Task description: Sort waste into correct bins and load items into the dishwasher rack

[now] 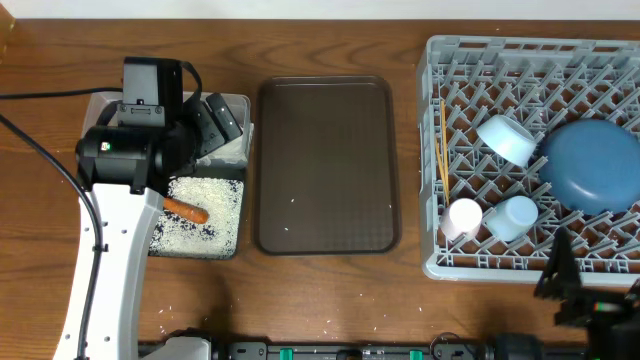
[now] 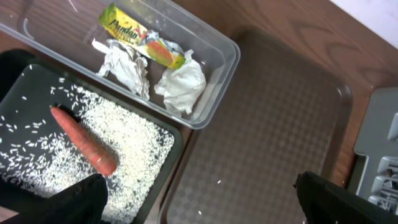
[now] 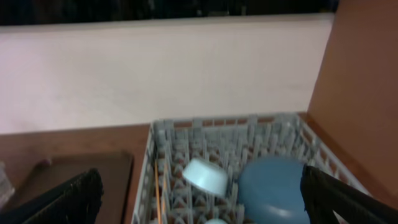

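Left jaws: wide open, empty, over the bins at worktop (image 1: 330,300) left. On the rice (image 2: 134,155) in the black tray (image 2: 18,78) lies the carrot (image 2: 84,140), well below the fingertips (image 2: 81,199), not between the jaws. In the clear tub (image 2: 217,93), far side of that tray: wrapper (image 2: 140,37), foil (image 2: 121,65), white paper (image 2: 183,84). Right jaws: wide open, empty, just off the near edge of the rack (image 1: 500,48). In it, beyond those jaws: plate (image 1: 595,165), bowl (image 1: 506,140), pinkish cup (image 1: 462,217), light blue cup (image 1: 515,215), chopsticks (image 1: 440,150).
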You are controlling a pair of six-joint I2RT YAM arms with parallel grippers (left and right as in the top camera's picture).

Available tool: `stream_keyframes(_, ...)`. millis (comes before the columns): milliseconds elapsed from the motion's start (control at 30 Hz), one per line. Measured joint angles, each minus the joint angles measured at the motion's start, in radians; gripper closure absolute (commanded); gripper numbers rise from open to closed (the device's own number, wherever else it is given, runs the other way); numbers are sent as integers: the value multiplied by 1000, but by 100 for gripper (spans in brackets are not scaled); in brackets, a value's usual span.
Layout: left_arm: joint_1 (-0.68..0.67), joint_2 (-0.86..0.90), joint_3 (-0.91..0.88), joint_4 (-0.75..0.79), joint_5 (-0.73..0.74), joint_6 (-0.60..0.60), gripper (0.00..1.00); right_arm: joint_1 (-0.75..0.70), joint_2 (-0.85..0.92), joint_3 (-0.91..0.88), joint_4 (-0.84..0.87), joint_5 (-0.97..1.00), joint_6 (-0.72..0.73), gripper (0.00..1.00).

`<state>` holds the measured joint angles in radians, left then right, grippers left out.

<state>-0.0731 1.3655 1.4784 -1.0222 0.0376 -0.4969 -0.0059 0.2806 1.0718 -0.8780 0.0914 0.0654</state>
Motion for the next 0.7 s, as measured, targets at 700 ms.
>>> stream_keyframes(700, 0, 0, 0, 0, 0, 0, 1, -10, -268, -830, 830, -53, 103, 1)
